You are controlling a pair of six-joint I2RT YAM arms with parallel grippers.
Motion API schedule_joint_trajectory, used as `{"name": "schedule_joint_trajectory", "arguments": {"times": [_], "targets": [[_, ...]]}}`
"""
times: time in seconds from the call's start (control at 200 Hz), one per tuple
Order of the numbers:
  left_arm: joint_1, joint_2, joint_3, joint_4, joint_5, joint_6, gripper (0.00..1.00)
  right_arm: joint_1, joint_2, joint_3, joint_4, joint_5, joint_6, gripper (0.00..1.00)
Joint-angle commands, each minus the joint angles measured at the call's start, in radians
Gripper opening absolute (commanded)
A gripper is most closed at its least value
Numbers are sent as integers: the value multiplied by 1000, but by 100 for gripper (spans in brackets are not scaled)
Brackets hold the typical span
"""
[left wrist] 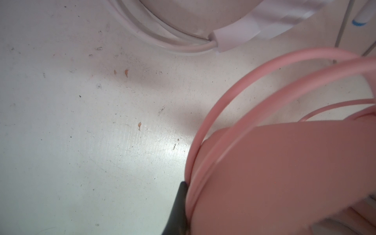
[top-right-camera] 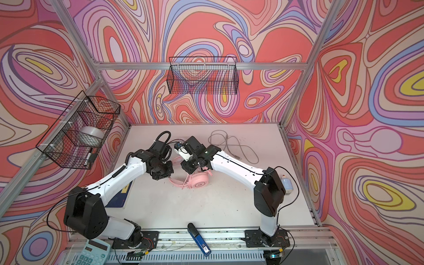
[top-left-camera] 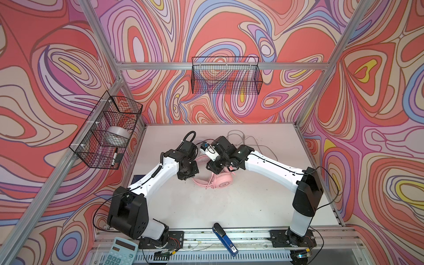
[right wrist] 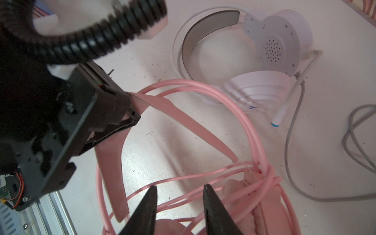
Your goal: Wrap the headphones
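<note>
Right tool (right wrist: 180, 209), jaws apart over slack pink cable (right wrist: 272, 180) loops, may let them unwind; left tool (right wrist: 133, 105), nine o'clock of the pink headset (top-left-camera: 223, 182), clamps its band (right wrist: 183, 114)

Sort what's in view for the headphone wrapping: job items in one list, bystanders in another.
Job:
- pink headphones
- pink cable
- white headphones
- grey cable

Lying about:
- calculator
- blue stapler
- tape roll and marker in the side basket
- small bottle
</note>
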Motion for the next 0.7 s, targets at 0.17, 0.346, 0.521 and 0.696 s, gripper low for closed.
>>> {"name": "schedule_joint_trajectory", "arguments": {"times": [0.17, 0.346, 0.521, 0.696], "targets": [[-8, 0, 10, 28, 79, -32, 0, -8, -20, -17, 1, -10, 14, 43], [-8, 5, 3, 26, 76, -40, 0, -9, -22, -21, 14, -14, 33, 48], [-8, 12, -8, 24, 84, -51, 0, -12, -27, -24, 28, -22, 44, 50], [-8, 17, -18, 24, 87, -61, 0, -19, -26, -23, 38, -33, 53, 52]]}}
